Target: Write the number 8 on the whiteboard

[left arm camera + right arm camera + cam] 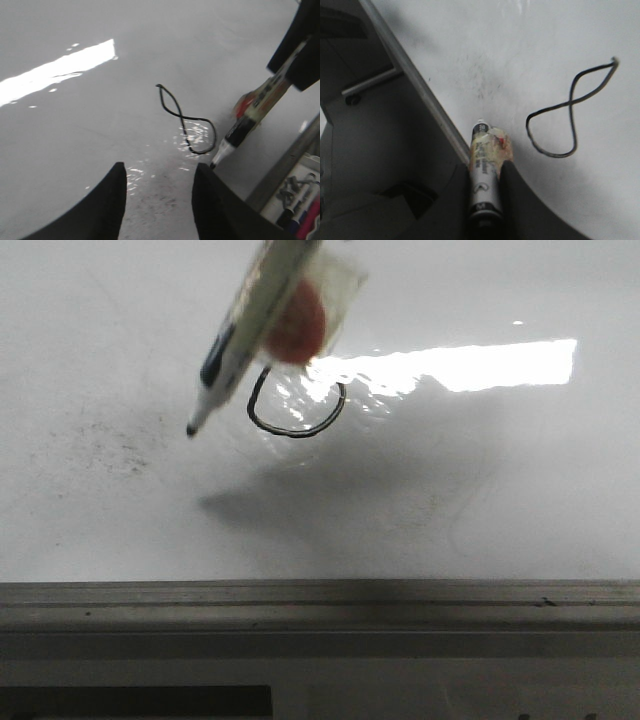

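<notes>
Glossy whiteboard point(500, 490), glare-streaked, grey frame edge point(320, 605); black number 8 point(185, 122); right gripper point(487, 200) clamped on marker point(240, 335), left gripper point(157, 200) spread, holding nothing

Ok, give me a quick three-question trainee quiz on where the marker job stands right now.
1. True or false: the marker tip rests on the number 8.
2. Which gripper holds the marker? A) left B) right
3. Fill in: the 8's wider loop is not quite ____.

Key:
1. False; the tip is off to the side of the line on the whiteboard.
2. B; the right gripper clamps it, while the left gripper is open and holds nothing.
3. closed.
</notes>
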